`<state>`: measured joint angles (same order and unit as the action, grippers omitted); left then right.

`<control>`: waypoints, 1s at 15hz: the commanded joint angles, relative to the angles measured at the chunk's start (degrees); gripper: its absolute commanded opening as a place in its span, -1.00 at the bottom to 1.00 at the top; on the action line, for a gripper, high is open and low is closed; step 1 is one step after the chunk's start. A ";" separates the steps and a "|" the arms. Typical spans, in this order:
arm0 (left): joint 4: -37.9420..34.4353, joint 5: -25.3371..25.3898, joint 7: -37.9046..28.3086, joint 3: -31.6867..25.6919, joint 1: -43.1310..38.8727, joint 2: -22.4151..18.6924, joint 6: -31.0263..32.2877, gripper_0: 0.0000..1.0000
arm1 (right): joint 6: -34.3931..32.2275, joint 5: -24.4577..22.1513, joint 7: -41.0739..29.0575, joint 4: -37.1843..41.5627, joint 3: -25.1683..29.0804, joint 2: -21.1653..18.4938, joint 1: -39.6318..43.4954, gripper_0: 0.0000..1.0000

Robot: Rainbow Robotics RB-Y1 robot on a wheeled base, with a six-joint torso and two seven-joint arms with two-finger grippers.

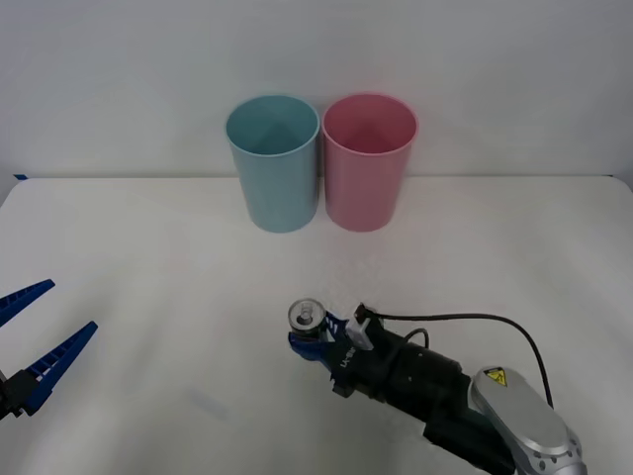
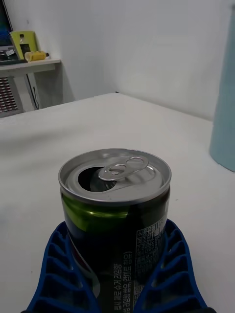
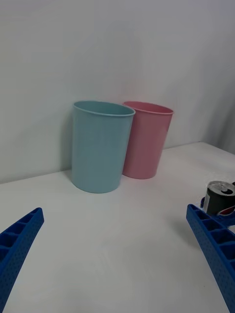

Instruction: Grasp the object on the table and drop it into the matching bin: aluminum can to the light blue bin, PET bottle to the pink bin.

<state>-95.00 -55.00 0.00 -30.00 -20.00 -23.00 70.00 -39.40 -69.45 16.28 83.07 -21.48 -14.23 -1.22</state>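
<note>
Nearest, the right gripper [image 1: 315, 341] has its blue ribbed fingers [image 2: 58, 274] pinching the small dark aluminum can [image 2: 115, 215], upright on the white table [image 1: 148, 277]. The left gripper [image 1: 35, 341] waits spread. Lifting remains, then dropping it into the far, tall light blue bin [image 1: 274, 163] beside the pink bin [image 1: 367, 160].

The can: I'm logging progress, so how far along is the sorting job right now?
Done: the right gripper has reached the aluminum can and its blue fingers close around it. In hand: the can stands upright on the table, apparently not lifted. Left: carry it to the light blue bin, beside the pink bin, and drop it in. The left gripper waits open at the table's left edge.
</note>
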 commanded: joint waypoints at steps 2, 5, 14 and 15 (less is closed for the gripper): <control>0.00 0.00 0.00 0.00 0.00 0.00 0.00 1.00 | 0.72 -0.95 -8.54 12.47 -0.05 -5.46 5.70 -1.00; 0.00 0.00 0.00 0.00 0.00 0.00 0.00 1.00 | 1.60 -0.95 -16.37 22.31 1.18 -10.20 9.04 -1.00; 0.00 0.00 0.00 0.00 0.00 0.00 0.00 1.00 | 9.78 -1.04 -38.43 38.75 7.07 -17.23 7.81 -1.00; 0.00 0.00 0.00 0.00 0.00 0.00 0.00 1.00 | 9.95 -1.21 -40.54 38.66 7.86 -17.23 5.88 -1.00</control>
<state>-95.00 -55.00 0.00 -30.00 -20.00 -23.00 70.00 -29.62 -70.54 -22.77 121.75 -14.19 -31.45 5.98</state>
